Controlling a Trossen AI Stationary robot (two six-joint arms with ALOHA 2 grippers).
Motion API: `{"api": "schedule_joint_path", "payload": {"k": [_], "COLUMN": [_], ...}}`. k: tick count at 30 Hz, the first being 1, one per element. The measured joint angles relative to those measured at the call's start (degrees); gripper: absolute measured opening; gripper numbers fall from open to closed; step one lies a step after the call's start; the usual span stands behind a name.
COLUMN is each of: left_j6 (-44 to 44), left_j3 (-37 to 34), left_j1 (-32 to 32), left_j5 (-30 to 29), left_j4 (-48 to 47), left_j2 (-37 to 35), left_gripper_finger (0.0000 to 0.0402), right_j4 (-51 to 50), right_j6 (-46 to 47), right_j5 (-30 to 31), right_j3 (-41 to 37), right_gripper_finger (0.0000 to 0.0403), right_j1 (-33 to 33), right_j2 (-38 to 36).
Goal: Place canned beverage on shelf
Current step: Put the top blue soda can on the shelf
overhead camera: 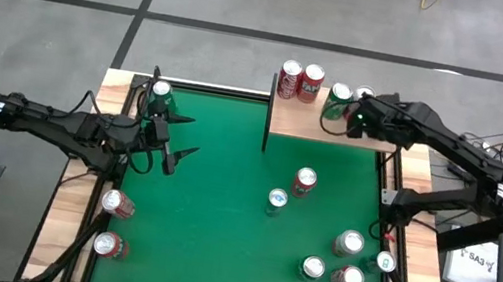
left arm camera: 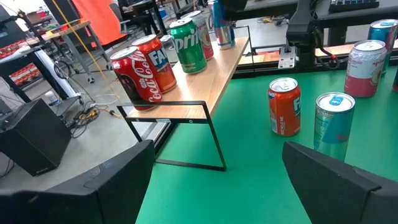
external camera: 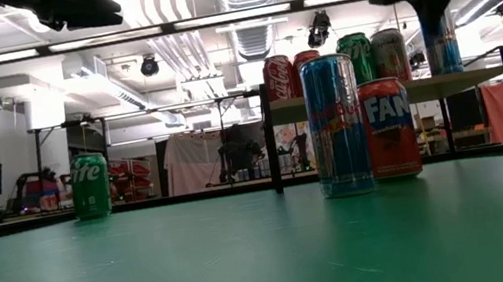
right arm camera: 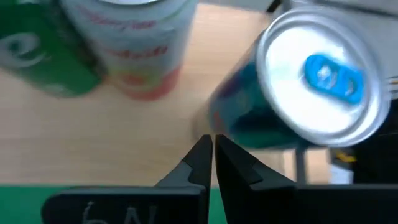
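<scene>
Blue can [right arm camera: 298,93] stands on shelf [right arm camera: 124,143], just beyond shut right pincer [right arm camera: 212,146].

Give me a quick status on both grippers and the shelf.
Right gripper shut, empty, over the shelf beside a blue-tabbed can. Left gripper open, empty, over the table's left side. Shelf holds several cans; nothing blocking.

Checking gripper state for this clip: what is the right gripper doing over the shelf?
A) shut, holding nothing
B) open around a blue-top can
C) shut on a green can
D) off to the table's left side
A: the right gripper has its fingertips pressed together over the shelf, the blue-top can beside them.
</scene>
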Motion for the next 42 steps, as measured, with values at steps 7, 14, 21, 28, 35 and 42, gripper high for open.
{"api": "schedule_joint_path", "payload": {"k": [7, 14, 21, 28, 35, 42], "left_j6": [0.02, 0.02, 0.01, -0.02, -0.13, -0.15], "left_j3": [0.00, 0.00, 0.00, 0.00, 0.00, 0.00], "left_j1": [0.00, 0.02, 0.02, 0.00, 0.01, 0.02], "left_j5": [-0.23, -0.22, -0.20, -0.15, 0.13, 0.12], "left_j4": [-0.09, -0.09, -0.09, -0.07, -0.07, -0.07], "left_j2": [0.00, 0.00, 0.02, 0.02, 0.02, 0.02], "left_gripper_finger": [0.0338, 0.0338, 0.0338, 0.0338, 0.0338, 0.0338], "right_j4": [-2.18, -2.06, -7.16, -6.99, -6.56, -6.14], "right_j6": [-2.20, -2.62, -2.74, -3.99, -6.45, -6.56], "right_j5": [5.15, 2.37, -3.96, 2.89, 6.19, 7.06], "right_j3": [-0.04, -0.04, -0.13, 0.29, 0.26, 0.26], "right_gripper_finger": [0.0012, 0.0012, 0.0012, 0.0012, 0.0012, 0.0012], "right_j1": [-2.41, -2.67, -2.67, -4.48, -6.32, -6.30], "right_j2": [2.23, 2.69, 2.65, 3.12, 3.21, 3.29]}}
